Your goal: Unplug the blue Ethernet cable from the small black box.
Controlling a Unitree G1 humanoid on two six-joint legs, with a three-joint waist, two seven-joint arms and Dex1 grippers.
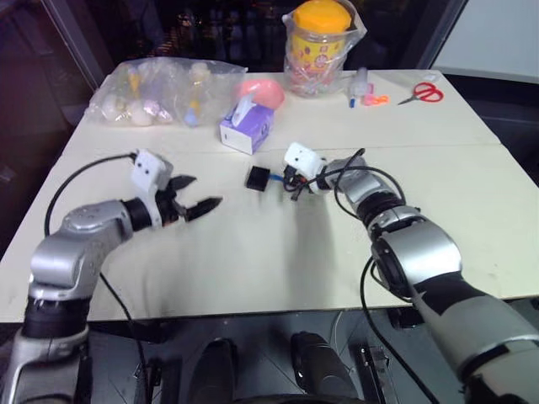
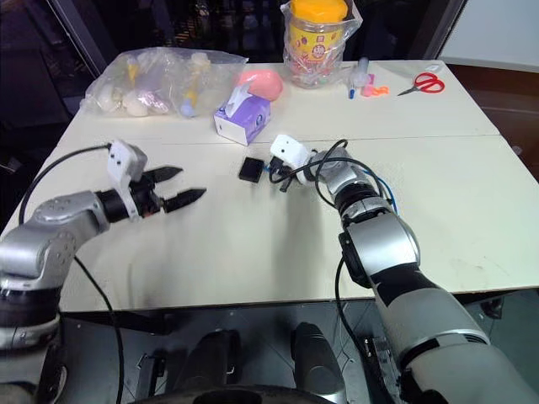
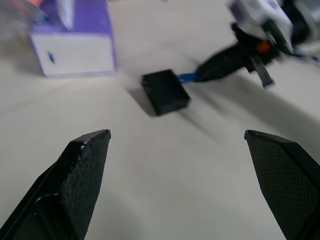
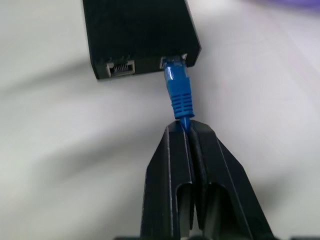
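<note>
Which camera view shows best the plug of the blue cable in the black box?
The right wrist view: the blue Ethernet cable visibly sits in the small black box, the right pincer shut on it. Left wrist and eye views show little of the plug.

Left gripper (image 1: 200, 193) spread wide (above the table) — right gripper (image 4: 186, 128) pinched shut, angled down.
</note>
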